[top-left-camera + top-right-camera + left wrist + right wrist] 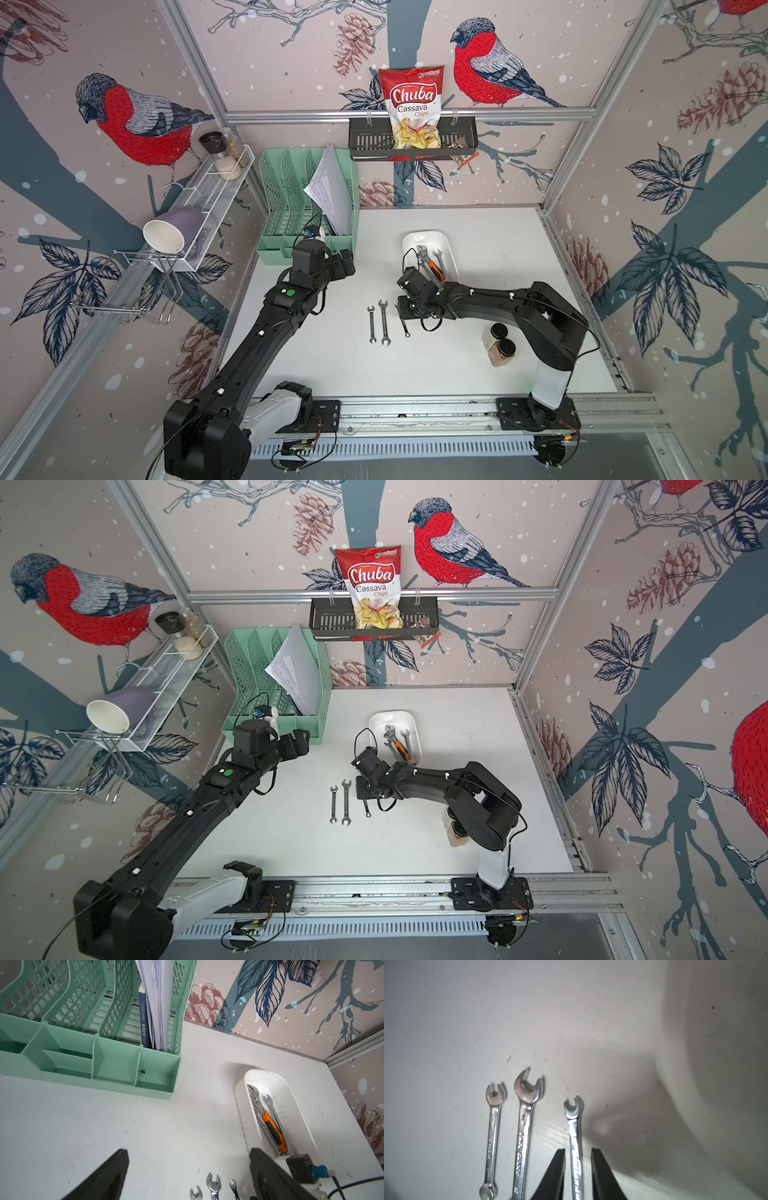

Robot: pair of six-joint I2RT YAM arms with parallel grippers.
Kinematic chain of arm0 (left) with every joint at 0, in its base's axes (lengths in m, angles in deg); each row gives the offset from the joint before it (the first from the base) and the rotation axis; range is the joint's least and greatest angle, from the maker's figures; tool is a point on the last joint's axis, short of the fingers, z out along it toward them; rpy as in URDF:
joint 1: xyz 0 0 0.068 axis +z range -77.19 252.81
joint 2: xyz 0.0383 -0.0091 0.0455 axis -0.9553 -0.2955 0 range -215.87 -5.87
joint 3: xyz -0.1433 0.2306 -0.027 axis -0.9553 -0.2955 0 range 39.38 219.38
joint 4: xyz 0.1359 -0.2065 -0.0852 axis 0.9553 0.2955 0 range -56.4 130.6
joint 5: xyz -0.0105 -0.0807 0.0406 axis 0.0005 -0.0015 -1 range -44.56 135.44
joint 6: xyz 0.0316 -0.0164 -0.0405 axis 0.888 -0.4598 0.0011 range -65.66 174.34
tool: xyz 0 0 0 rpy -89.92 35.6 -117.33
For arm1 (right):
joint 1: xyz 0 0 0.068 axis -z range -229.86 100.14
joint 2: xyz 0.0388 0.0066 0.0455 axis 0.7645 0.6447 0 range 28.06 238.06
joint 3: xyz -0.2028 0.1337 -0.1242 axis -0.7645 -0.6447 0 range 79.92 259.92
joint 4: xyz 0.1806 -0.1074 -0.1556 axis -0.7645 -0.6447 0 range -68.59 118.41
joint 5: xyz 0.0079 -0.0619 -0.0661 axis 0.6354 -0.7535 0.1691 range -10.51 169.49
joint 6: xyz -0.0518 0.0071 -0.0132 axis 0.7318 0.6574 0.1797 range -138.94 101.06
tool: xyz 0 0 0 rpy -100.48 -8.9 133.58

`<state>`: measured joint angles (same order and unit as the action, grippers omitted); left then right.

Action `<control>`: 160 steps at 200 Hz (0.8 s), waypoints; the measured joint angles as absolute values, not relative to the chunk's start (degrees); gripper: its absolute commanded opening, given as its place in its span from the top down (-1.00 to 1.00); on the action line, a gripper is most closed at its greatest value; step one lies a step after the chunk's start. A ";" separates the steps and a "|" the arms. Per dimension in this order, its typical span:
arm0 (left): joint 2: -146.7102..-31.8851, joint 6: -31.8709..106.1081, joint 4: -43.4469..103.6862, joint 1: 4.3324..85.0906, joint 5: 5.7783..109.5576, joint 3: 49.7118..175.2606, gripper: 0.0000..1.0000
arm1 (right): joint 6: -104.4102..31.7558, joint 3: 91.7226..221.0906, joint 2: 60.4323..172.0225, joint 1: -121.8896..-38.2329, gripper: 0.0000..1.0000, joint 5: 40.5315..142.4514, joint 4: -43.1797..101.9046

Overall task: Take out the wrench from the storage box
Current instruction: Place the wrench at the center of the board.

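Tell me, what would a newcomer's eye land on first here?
Big red-breasted birds on the wallpaper jump out, then the red chips bag standing in a black basket on the back wall. On the white table, three wrenches lie in a row, the right arm's open fingers either side of the one nearest a white tub of tools.

In storage box point(419, 240), toward rear of table point(457, 374): adjustable wrench point(428, 259), second wrench point(439, 257) just right of it. Before box, side by side on table: left wrench point(371, 324), middle wrench point(384, 322), right wrench point(406, 329). Behind-left of box, file organiser point(282, 199); front right, two jars point(500, 345).
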<state>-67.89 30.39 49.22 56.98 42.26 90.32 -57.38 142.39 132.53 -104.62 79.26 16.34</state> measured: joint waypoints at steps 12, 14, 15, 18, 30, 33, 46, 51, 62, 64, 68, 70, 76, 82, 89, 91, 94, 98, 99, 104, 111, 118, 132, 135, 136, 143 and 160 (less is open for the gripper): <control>-67.89 30.39 49.22 56.98 42.26 90.32 -0.89 | -56.61 141.00 131.26 -104.69 0.39 80.22 16.36; -67.89 30.39 49.22 56.98 42.26 90.32 -0.89 | -56.59 140.78 131.11 -104.71 0.39 80.31 16.34; -67.89 30.39 49.22 56.98 42.26 90.32 -0.89 | -56.61 140.67 131.02 -104.71 0.39 80.38 16.34; -67.89 30.39 49.22 56.98 42.26 90.32 -0.89 | -56.61 140.41 130.78 -104.71 0.38 80.51 16.34; -67.89 30.37 49.22 56.98 42.26 90.32 -0.89 | -56.57 139.25 129.97 -104.69 0.36 81.65 16.38; -67.89 30.37 49.22 56.98 42.26 90.32 -0.89 | -56.55 139.05 129.84 -104.71 0.36 81.84 16.42; -67.87 30.37 49.22 56.98 42.26 90.32 -0.89 | -56.42 137.91 129.25 -104.91 0.36 83.18 16.40; -67.87 30.37 49.22 56.98 42.26 90.32 -0.89 | -56.42 137.63 129.14 -104.97 0.36 83.61 16.40; -67.87 30.37 49.22 56.98 42.26 90.32 -0.89 | -56.39 137.15 129.03 -105.10 0.36 84.68 16.42; -67.87 30.37 49.22 56.98 42.26 90.32 -0.89 | -56.39 137.08 129.01 -105.15 0.36 84.86 16.42; -67.87 30.37 49.22 56.98 42.26 90.32 -0.89 | -56.39 136.97 129.01 -105.21 0.36 85.14 16.42; -67.87 30.37 49.22 56.98 42.26 90.32 -0.89 | -56.39 136.95 129.01 -105.21 0.36 85.21 16.42; -67.87 30.37 49.22 56.98 42.26 90.32 -0.89 | -56.39 136.86 129.01 -105.30 0.36 85.56 16.42; -67.87 30.37 49.20 56.98 42.26 90.32 -0.89 | -56.39 136.80 129.03 -105.36 0.36 85.89 16.47; -67.87 30.37 49.22 56.98 42.26 90.32 -0.89 | -56.39 136.76 129.05 -105.45 0.36 86.19 16.62; -67.87 30.37 49.22 56.98 42.26 90.32 -0.89 | -56.39 136.73 129.05 -105.47 0.36 86.32 16.73; -67.87 30.37 49.22 56.98 42.26 90.32 -0.89 | -56.39 136.69 129.07 -105.52 0.36 86.52 16.88; -67.87 30.37 49.22 56.98 42.24 90.32 -0.89 | -56.39 136.67 129.12 -105.58 0.36 86.72 16.97; -67.87 30.37 49.22 56.98 42.24 90.32 -0.89 | -56.39 136.67 129.12 -105.58 0.36 86.72 16.97; -67.84 30.37 49.22 56.98 42.24 90.32 -0.90 | -56.39 136.56 129.16 -105.63 0.36 86.96 17.21; -67.82 30.37 49.22 56.98 42.24 90.32 -0.89 | -56.39 136.56 129.25 -105.69 0.36 87.11 17.23; -67.80 30.37 49.20 56.98 42.21 90.32 -0.89 | -56.39 136.51 129.36 -105.71 0.36 87.33 17.28; -67.80 30.37 49.22 56.98 42.21 90.32 -0.89 | -56.37 136.51 129.71 -105.74 0.36 87.59 17.36; -67.80 30.37 49.22 56.98 42.21 90.32 -0.89 | -56.37 136.51 129.80 -105.74 0.36 87.59 17.43; -67.80 30.37 49.22 56.98 42.21 90.32 -0.89 | -56.37 136.51 129.82 -105.76 0.36 87.61 17.43; -67.78 30.37 49.22 56.98 42.19 90.32 -0.89 | -56.37 136.51 130.12 -105.78 0.36 87.81 17.45; -67.76 30.37 49.20 56.98 42.19 90.32 -0.89 | -56.35 136.58 130.60 -106.00 0.36 88.27 17.49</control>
<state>-67.76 30.37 49.20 56.98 42.19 90.32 -56.35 136.58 130.60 -106.00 88.27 17.49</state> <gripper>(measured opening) 0.948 0.321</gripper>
